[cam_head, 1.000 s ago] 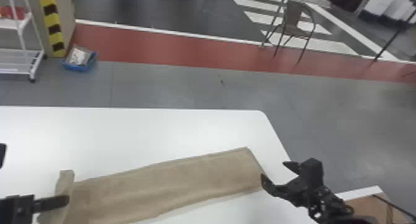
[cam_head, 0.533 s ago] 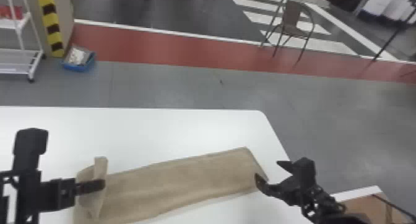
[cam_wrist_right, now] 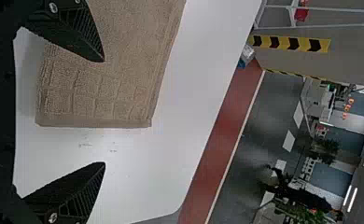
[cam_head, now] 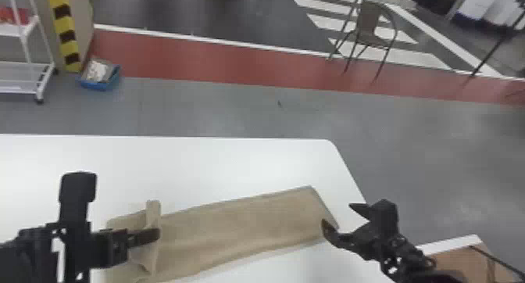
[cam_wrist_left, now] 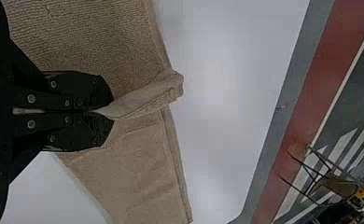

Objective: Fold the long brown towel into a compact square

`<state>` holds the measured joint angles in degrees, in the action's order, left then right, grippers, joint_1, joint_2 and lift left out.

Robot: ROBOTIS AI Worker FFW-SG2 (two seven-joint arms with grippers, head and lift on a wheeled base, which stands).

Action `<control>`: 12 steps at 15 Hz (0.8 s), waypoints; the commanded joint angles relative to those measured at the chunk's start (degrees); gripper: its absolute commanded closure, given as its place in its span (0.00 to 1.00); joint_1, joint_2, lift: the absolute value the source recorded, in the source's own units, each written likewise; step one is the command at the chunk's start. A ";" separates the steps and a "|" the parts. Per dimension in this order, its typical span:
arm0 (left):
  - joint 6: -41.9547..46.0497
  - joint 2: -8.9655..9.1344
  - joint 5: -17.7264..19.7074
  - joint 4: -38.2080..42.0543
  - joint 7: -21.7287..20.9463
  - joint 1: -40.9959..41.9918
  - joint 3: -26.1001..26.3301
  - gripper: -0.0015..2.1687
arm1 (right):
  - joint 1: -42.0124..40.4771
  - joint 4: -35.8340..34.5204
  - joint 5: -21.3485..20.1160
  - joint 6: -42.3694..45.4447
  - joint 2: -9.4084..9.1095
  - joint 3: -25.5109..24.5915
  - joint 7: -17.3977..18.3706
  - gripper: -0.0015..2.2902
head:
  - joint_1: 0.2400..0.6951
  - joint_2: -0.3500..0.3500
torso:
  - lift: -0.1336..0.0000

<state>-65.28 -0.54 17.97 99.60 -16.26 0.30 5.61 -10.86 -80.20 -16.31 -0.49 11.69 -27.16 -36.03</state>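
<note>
White tabletop (cam_head: pixel 234 161) runs beneath everything, with grey floor (cam_head: pixel 242 110) beyond. The left gripper (cam_head: pixel 155 235) is closed on a raised pinch of the brown towel (cam_head: pixel 242 223), near its left end. From that grip the long axis stretches rightward, angling slightly away from the robot, to the flat end by the right gripper (cam_head: pixel 339 215), wide open and empty. Any fold should probably follow that line.

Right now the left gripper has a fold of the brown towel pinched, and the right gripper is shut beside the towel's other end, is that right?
Not quite: the right gripper is open, its fingers well apart, as the right wrist view shows. The left gripper does pinch a fold of the towel.
</note>
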 commanded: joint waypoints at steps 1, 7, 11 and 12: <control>3.26 0.63 0.13 -1.86 0.26 0.32 1.15 0.61 | -0.04 0.05 -0.04 0.00 0.00 0.00 0.00 0.04 | 1.00 0.00 | 1.00; 2.91 0.69 4.97 -1.42 1.85 0.32 2.12 0.61 | 0.05 0.31 -0.04 0.18 0.09 0.00 0.09 0.04 | 1.00 0.00 | 1.00; 3.26 0.69 6.73 -1.60 2.90 -0.21 3.61 0.61 | 0.13 0.92 -0.04 0.53 0.26 -0.18 0.09 0.04 | 1.00 0.00 | 1.00; 3.79 0.69 6.73 -1.95 2.99 -0.38 3.70 0.58 | 0.13 0.92 -0.04 0.70 0.26 -0.26 0.09 0.04 | 1.00 0.00 | 1.00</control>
<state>-62.06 0.00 24.65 98.05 -13.30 0.18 8.93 -10.75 -79.41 -16.35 -0.01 11.91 -27.33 -35.94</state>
